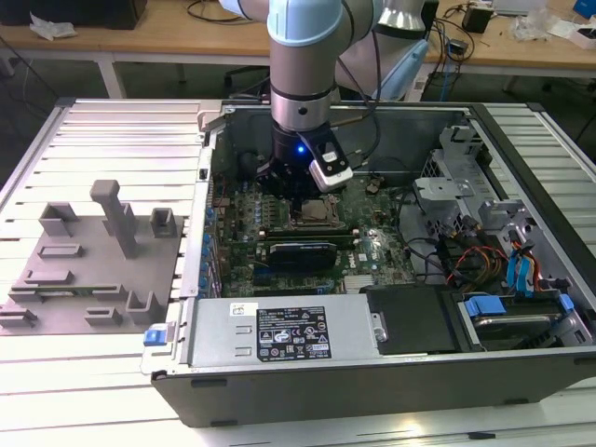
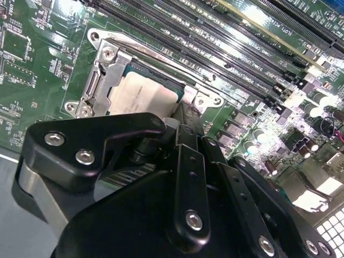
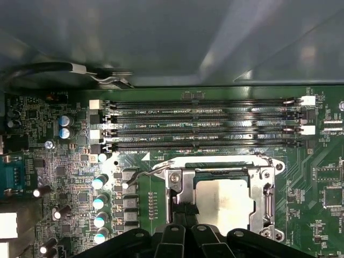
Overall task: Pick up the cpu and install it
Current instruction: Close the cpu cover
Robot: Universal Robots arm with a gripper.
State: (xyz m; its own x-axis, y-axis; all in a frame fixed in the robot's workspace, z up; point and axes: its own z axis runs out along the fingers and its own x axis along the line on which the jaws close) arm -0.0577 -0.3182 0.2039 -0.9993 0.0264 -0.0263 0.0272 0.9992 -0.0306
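Observation:
The cpu [image 3: 223, 201], a small square chip with a pale silver top, lies flat inside the metal-framed socket [image 3: 266, 188] on the green motherboard. It also shows in the second wrist view as the cpu [image 2: 142, 94] within the socket frame [image 2: 105, 70]. In the exterior view the cpu [image 1: 310, 216] sits just below the arm's tool. My gripper [image 3: 184, 209] hangs low over the socket, its black fingers drawn together at one edge of the chip. The same gripper [image 2: 185, 115] meets the chip's edge beside the bracket. It holds nothing that I can see. The gripper [image 1: 296, 197] stands inside the open computer case.
Long black memory slots [image 3: 204, 123] run beside the socket, and capacitors [image 3: 99, 204] stand close by. The grey fixture [image 1: 84, 261] lies on the slatted table at the exterior view's left. A power supply [image 1: 279, 331], drive cage [image 1: 456, 200] and cables [image 1: 466, 256] crowd the case.

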